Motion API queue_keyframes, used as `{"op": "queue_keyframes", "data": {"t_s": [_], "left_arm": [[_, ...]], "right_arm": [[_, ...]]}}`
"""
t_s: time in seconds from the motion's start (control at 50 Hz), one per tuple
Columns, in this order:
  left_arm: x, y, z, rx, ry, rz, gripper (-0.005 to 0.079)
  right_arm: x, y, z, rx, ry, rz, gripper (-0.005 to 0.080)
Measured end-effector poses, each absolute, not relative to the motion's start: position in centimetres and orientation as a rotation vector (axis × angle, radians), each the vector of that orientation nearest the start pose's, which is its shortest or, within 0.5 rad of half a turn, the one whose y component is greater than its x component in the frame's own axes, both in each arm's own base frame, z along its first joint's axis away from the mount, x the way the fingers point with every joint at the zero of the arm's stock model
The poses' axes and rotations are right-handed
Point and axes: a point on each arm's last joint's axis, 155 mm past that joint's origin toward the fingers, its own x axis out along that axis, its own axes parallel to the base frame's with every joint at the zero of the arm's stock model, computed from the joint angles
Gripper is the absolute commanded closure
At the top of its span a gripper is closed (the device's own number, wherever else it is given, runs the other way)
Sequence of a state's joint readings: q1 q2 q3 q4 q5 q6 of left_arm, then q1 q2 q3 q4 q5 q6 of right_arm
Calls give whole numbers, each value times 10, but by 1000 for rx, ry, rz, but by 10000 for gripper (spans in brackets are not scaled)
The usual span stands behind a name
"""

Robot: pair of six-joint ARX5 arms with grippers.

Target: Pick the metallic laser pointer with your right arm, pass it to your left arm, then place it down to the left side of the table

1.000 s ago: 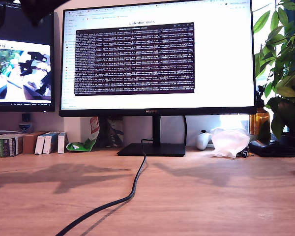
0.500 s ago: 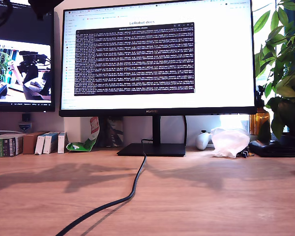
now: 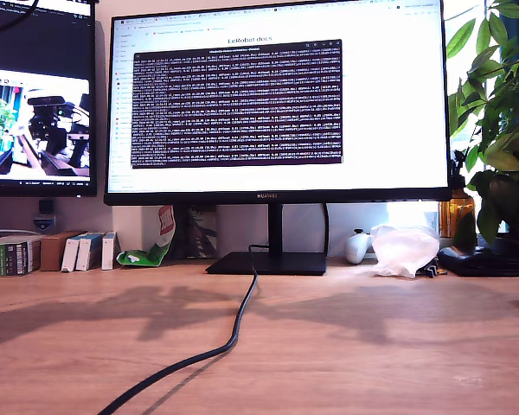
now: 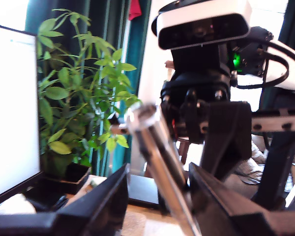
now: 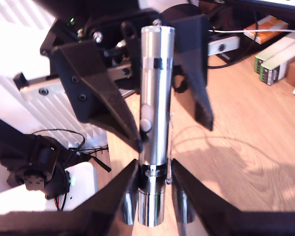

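Currently mid-handover above the tabletop: metallic laser pointer clamped at its base in my second tool, my first tool spread wide around the barrel. Next, likely: closing the first squarely before the second releases.

laser pointer between jaws, plant behind

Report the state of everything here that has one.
metallic laser pointer: held at one end by my second gripper.
my second gripper: shut on the pointer.
my first gripper: open, fingers either side of the pointer.
large monitor: on, showing text.
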State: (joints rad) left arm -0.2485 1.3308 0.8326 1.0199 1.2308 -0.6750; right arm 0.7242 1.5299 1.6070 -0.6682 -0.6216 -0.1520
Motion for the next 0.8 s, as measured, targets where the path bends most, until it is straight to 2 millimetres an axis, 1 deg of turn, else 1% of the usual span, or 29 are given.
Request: {"op": "queue_keyframes", "data": {"t_s": [0.16, 0.2, 0.36, 0.54, 0.6, 0.74, 0.8], "left_arm": [[256, -247, 366, -251, -10, -1552, 475], [256, -247, 366, -251, -10, -1553, 508], [255, -247, 365, -250, -5, -1560, 761], [253, -248, 367, -256, -3, -1568, 767], [252, -248, 368, -248, -17, -1570, 767], [251, -248, 369, -241, -27, -1573, 766], [251, -248, 369, -240, -28, -1573, 767]], "right_arm": [[245, 366, 322, -164, 548, 1361, 763], [245, 366, 322, -166, 547, 1362, 763], [246, 366, 322, -171, 544, 1358, 763], [247, 365, 321, -188, 537, 1359, 754], [247, 365, 322, -188, 532, 1360, 703], [247, 366, 322, -187, 530, 1361, 467], [247, 366, 322, -186, 531, 1360, 415]]}}
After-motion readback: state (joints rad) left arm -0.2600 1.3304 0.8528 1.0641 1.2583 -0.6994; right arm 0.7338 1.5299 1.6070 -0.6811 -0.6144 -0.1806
